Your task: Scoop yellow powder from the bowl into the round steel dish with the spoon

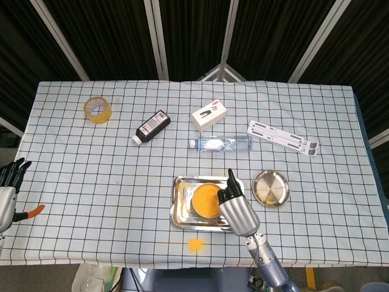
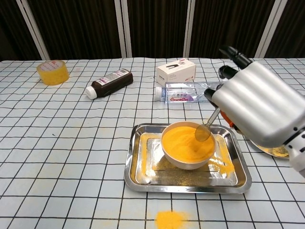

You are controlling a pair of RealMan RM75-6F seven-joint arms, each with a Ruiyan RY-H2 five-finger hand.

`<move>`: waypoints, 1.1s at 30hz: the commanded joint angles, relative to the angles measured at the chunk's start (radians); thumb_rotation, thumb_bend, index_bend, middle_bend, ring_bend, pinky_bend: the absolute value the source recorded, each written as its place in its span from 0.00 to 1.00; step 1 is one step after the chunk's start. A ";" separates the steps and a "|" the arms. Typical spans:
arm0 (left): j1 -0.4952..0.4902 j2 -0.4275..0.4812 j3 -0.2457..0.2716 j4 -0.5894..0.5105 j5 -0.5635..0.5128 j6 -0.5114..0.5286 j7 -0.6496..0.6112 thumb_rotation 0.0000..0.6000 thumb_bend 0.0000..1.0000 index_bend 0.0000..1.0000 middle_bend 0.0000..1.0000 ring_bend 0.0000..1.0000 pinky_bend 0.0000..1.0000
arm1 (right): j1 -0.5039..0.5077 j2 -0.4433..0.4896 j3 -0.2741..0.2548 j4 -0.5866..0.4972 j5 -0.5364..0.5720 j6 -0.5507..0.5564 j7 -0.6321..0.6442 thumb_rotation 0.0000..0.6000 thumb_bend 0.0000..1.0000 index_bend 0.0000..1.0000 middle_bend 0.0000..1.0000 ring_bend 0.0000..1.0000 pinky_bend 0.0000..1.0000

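The steel tray point(image 2: 136, 171) near the front edge of the checked table point(image 1: 73, 182) serves as the landmark: the bowl point(image 2: 187, 145) of yellow powder point(image 2: 183, 140) stands inside it, at its middle. The right hand point(image 2: 257, 109) hangs over the tray's right side with its fingers curled around the handle of the spoon point(image 2: 208, 128), whose loaded bowl sits just above the powder at the bowl's right rim. The round steel dish point(image 1: 271, 188) lies just right of the tray, apart from it, largely hidden behind the hand in the chest view. Loose powder lies on the tray floor and in a small spilled heap point(image 2: 169, 219) on the cloth in front of the tray. Behind the tray lie a water bottle point(image 2: 188, 92) on its side, a white box point(image 2: 175, 72) and a dark bottle point(image 2: 109, 82); a tape roll point(image 2: 53, 71) sits far to the tray's back left. The left hand point(image 1: 8, 188) rests at the table's left edge, well apart from the tray, its fingers extended and holding nothing.
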 commanded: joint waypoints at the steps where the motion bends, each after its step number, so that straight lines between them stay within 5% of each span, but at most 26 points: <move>1: -0.001 -0.001 0.000 0.000 -0.002 -0.003 0.001 1.00 0.00 0.00 0.00 0.00 0.00 | 0.004 0.007 0.010 -0.021 0.003 -0.004 -0.003 1.00 0.65 0.67 0.62 0.29 0.00; 7: 0.000 0.001 0.000 -0.002 -0.002 -0.002 -0.002 1.00 0.00 0.00 0.00 0.00 0.00 | -0.010 0.012 0.016 -0.042 0.029 -0.003 0.009 1.00 0.65 0.67 0.62 0.29 0.00; 18: -0.001 0.003 -0.003 0.000 -0.001 -0.001 -0.011 1.00 0.00 0.00 0.00 0.00 0.00 | -0.074 0.086 0.161 -0.162 0.241 0.058 0.081 1.00 0.65 0.67 0.62 0.29 0.00; 33: -0.003 0.000 -0.002 -0.001 -0.005 -0.004 0.000 1.00 0.00 0.00 0.00 0.00 0.00 | -0.160 0.100 0.156 -0.031 0.499 0.043 0.311 1.00 0.65 0.67 0.62 0.29 0.00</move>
